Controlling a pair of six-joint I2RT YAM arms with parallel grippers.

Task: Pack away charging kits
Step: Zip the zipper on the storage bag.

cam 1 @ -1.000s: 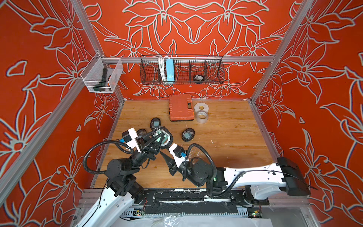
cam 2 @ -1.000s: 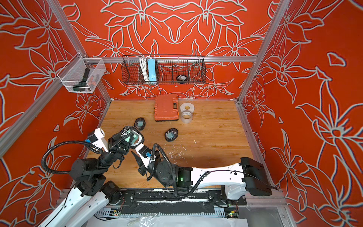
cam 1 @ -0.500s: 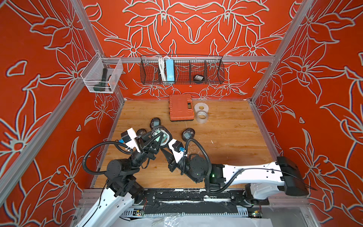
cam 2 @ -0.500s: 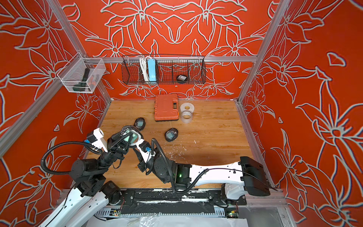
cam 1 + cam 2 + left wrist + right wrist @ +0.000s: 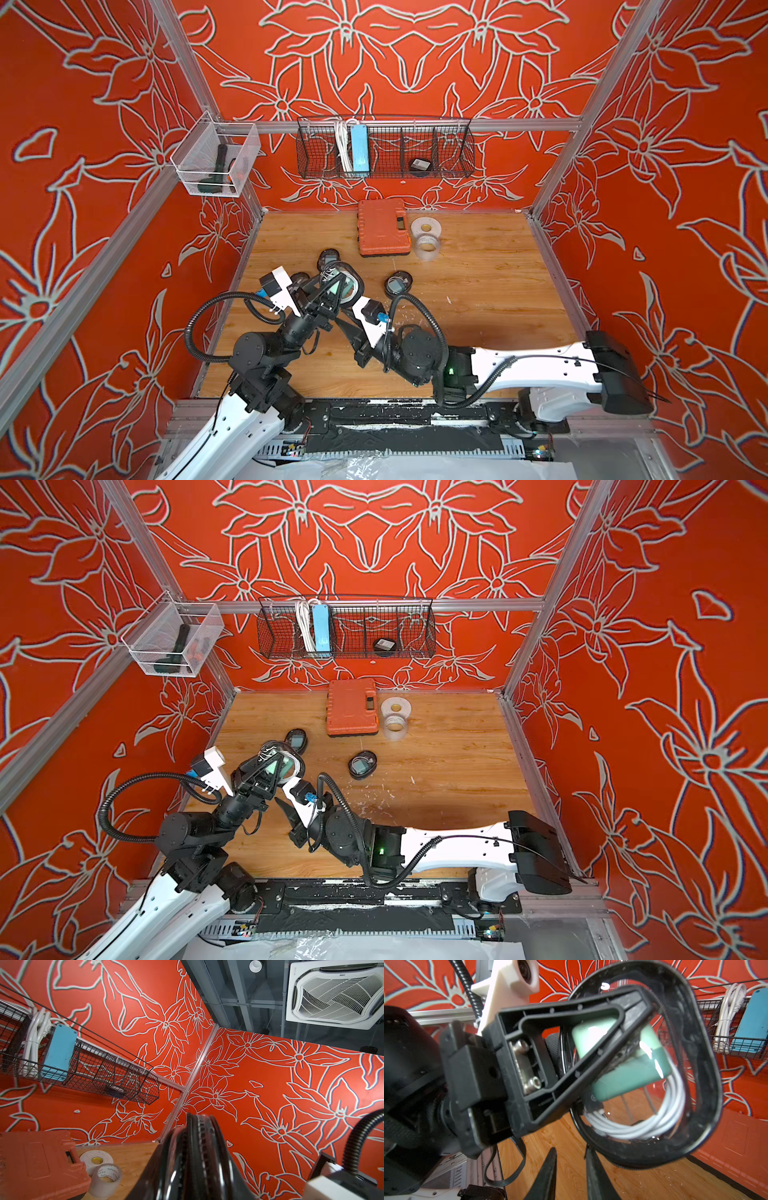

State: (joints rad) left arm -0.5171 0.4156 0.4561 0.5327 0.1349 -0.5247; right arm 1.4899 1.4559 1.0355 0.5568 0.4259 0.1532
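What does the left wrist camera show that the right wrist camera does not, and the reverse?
Only the left wrist view shows the tape rolls and the ceiling air unit. Only the right wrist view shows the teal plug and white cable inside the pouch. Both show the pouch, the wire basket and the blue power strip.

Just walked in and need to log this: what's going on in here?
The left gripper has a black-rimmed clear pouch clamped in its jaws, held up off the table, with a teal plug and coiled white cable inside. The right gripper sits just below the rim, jaws apart with nothing between them. Three more pouches lie on the table.
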